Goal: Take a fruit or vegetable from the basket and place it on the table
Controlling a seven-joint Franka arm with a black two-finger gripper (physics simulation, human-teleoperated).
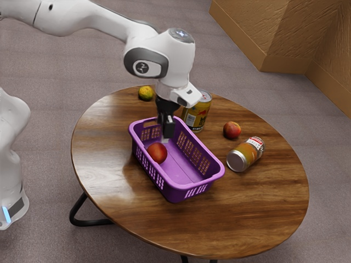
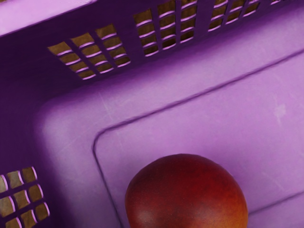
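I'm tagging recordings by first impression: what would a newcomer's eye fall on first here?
Most likely the bright purple basket, near the middle of the round wooden table. Next, the red fruit lying inside it, which looms large in the wrist view. Then the black gripper, pointing down at the basket's end, close to the fruit.

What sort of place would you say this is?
Possibly a simulated living room or lounge: a round wooden table stands on a grey carpet-like floor, with a wood-toned piece resembling furniture behind it.
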